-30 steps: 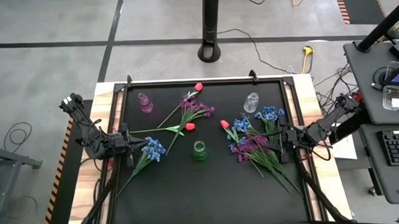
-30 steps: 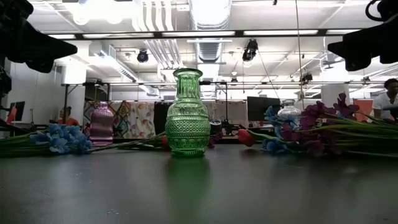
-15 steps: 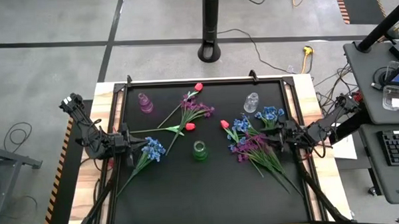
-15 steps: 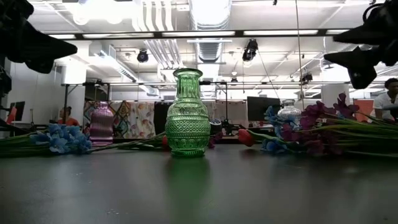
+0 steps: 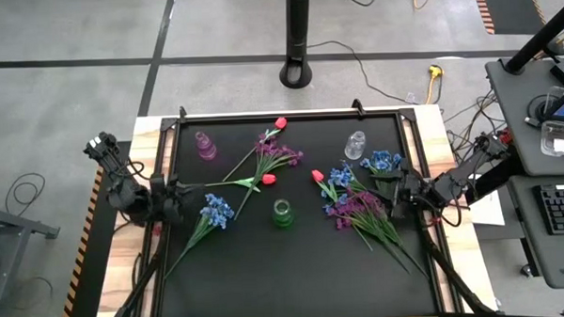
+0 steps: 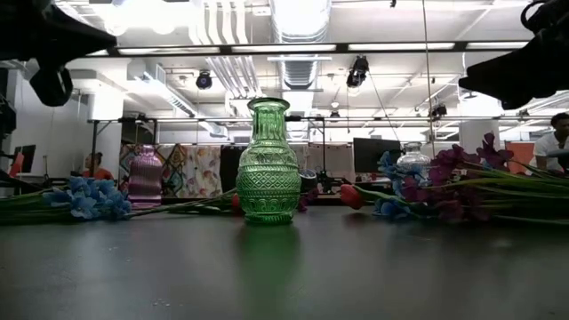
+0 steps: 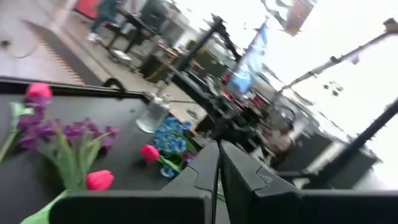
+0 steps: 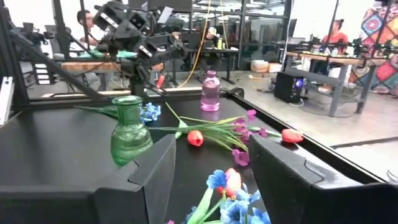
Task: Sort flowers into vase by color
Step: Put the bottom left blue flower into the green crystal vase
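Standing mid-table, green vase between flower piles; left fingers closed, right fingers open.

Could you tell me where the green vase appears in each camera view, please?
High view: green vase at the mat's centre.
Low view: green vase upright, centre, nearest the camera.
Left wrist view: not in it.
Right wrist view: green vase beside the right pincer's finger.
Shared landmark: the pink vase.
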